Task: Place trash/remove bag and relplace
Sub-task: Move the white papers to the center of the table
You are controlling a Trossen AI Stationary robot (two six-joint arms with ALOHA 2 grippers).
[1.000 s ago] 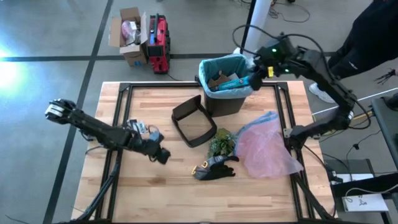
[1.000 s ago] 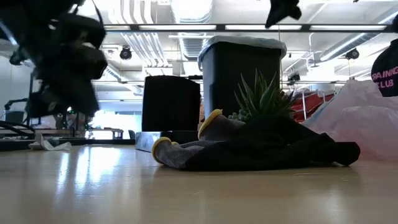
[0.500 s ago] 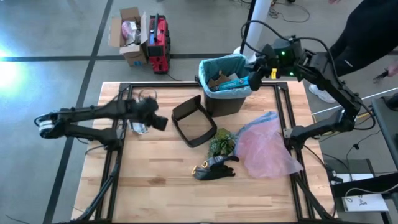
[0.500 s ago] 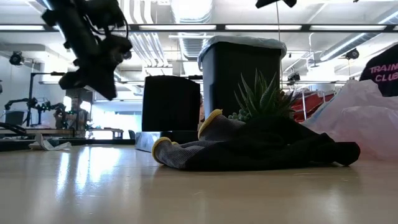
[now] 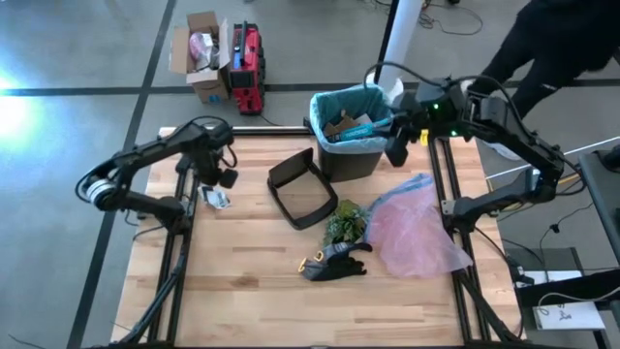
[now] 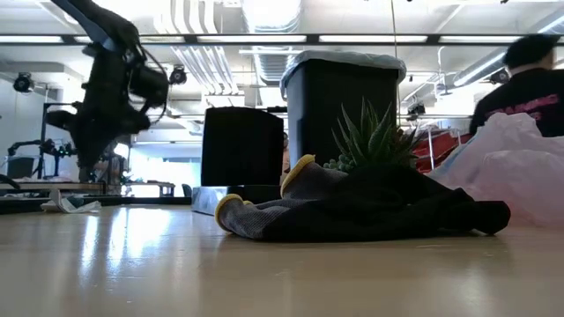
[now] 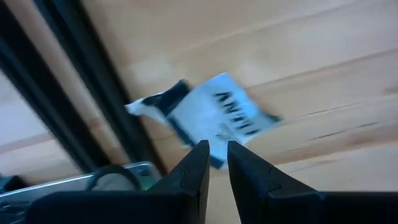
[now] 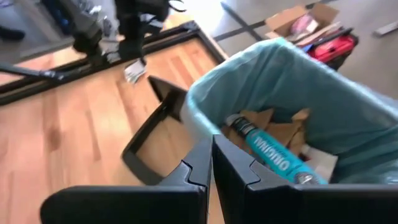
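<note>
The left gripper (image 5: 224, 178) hangs over the bench's (image 5: 242, 291) left edge, fingers (image 7: 199, 163) nearly pressed together and holding nothing. Just beyond their tips lies a white printed wrapper (image 7: 211, 121) beside the black frame rail, probably the next scrap to collect. The right gripper (image 5: 395, 150) hovers by the black bin's (image 5: 351, 160) rim, fingers (image 8: 200, 163) pressed together, empty. Below them the teal liner (image 8: 348, 127) already holds brown paper (image 8: 283, 127) and a teal tube (image 8: 273, 155), so bagging looks unfinished.
</note>
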